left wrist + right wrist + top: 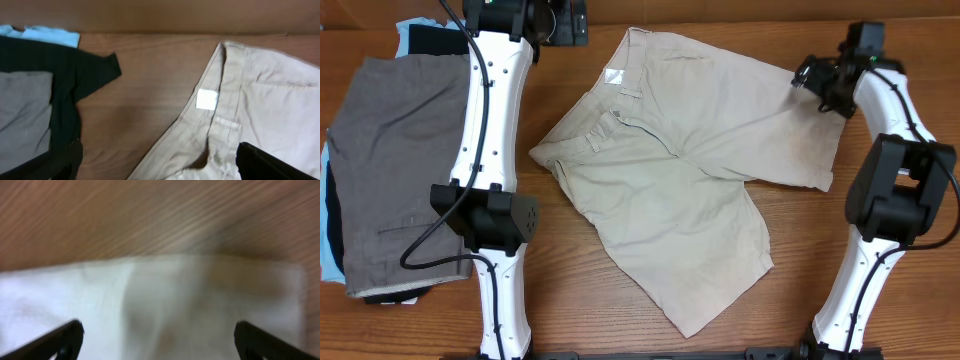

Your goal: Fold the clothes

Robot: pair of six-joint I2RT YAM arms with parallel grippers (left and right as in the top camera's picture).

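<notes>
The light beige khaki shorts (670, 170) lie spread flat in the middle of the table, with the waistband toward the far left and the legs toward the right and front. The left wrist view shows the waistband and its white label (207, 99). My left gripper (568, 24) is open and empty at the far edge, just left of the waistband; its fingers (160, 170) straddle bare wood and the waistband edge. My right gripper (810, 78) is open over the hem of the far leg; its view is blurred and shows beige cloth (160, 305) between the fingers (160, 342).
A pile of folded clothes sits at the left: grey shorts (395, 160) on top, black (85, 70) and light-blue (50, 35) pieces beneath. The arm bases stand at the front left (500, 300) and front right (860, 290).
</notes>
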